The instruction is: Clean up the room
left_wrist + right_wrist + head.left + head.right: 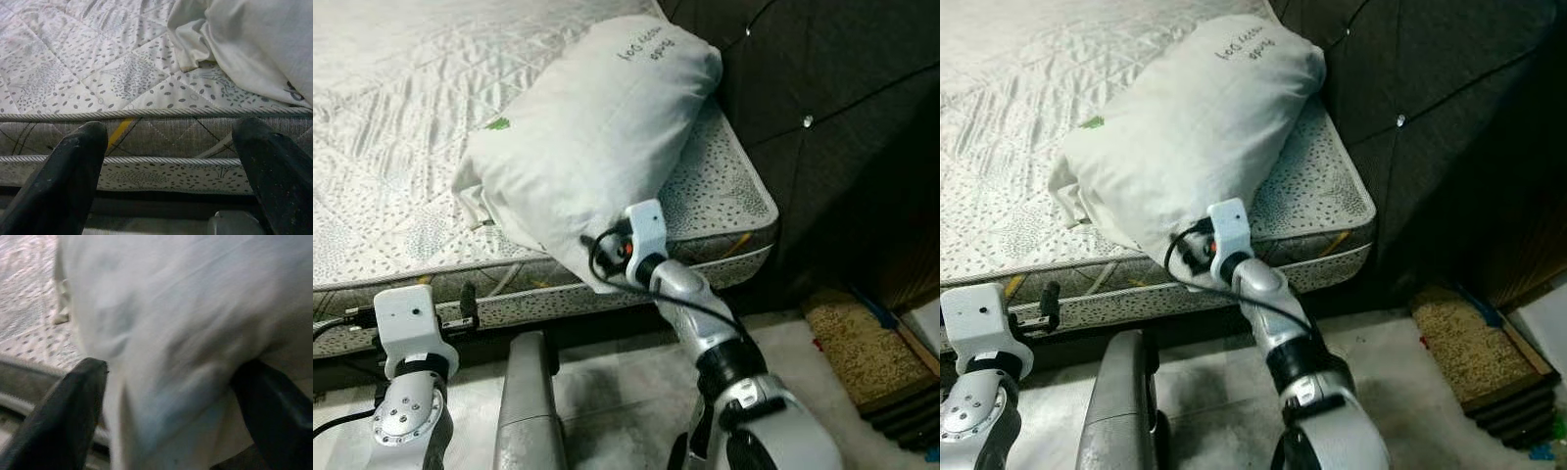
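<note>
A white pillow (587,137) with dark lettering lies at an angle on the corner of the patterned mattress (401,206), its lower end hanging over the mattress side. My right gripper (171,377) is pushed up against that lower end. It is open, with one black finger (73,406) on each side of the pillow cloth (186,333). My left gripper (171,137) is open and holds nothing. It is low in front of the mattress side (161,129), left of the pillow (254,44).
A dark tufted headboard (822,98) rises right behind the pillow. On the floor to the right lies a brown woven mat (862,352) on dark boards. A grey rounded part (529,411) stands between my arms above the pale floor.
</note>
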`<state>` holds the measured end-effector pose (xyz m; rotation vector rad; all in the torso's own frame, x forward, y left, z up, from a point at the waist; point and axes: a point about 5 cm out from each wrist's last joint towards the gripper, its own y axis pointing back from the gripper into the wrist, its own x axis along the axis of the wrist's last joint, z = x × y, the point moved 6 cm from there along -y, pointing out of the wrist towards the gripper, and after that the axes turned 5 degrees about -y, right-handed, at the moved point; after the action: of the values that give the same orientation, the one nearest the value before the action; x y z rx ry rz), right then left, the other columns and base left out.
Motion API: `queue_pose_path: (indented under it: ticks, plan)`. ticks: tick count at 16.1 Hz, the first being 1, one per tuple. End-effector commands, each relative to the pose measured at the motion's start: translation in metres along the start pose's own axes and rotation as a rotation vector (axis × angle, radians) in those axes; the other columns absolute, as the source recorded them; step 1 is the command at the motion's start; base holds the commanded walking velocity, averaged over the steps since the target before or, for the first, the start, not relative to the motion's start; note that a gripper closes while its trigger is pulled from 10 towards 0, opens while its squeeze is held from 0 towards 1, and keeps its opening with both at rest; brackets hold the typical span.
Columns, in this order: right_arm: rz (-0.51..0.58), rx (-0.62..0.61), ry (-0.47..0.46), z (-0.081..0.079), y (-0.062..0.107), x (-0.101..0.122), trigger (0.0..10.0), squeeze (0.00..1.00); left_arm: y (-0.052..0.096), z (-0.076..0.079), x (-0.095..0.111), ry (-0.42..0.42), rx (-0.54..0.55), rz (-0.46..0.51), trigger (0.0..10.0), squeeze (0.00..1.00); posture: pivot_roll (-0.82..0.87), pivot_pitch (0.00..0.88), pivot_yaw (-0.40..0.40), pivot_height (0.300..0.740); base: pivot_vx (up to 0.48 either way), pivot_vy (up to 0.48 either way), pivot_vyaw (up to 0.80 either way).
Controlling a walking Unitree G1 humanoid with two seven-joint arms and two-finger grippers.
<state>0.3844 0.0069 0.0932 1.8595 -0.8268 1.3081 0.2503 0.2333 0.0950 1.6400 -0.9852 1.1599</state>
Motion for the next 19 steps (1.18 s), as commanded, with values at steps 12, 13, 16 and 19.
queue_pose_path:
  ticks: [12,13,16,19]
  plan:
    - [0.126,-0.212,-0.240,0.050,-0.010,0.048,0.0,0.00,-0.011,0.005,0.008,0.037,0.015,0.019,10.0,0.00,0.12,0.131,-0.052,0.531,0.000,0.000,0.00]
    - [0.133,-0.214,-0.229,0.053,-0.009,0.051,0.0,0.00,-0.012,0.005,0.008,0.041,0.017,0.022,10.0,0.00,0.12,0.125,-0.053,0.531,0.000,0.000,0.00]
    - [0.174,-0.241,-0.171,0.071,-0.006,0.073,0.0,0.00,-0.015,0.008,0.011,0.047,0.014,0.031,10.0,0.00,0.12,0.111,-0.049,0.531,0.000,0.000,0.00]
    - [0.223,-0.319,-0.083,0.108,0.008,0.103,0.0,0.00,-0.021,0.012,0.014,0.052,0.006,0.043,10.0,0.00,0.11,0.085,-0.042,0.531,0.000,0.000,0.00]
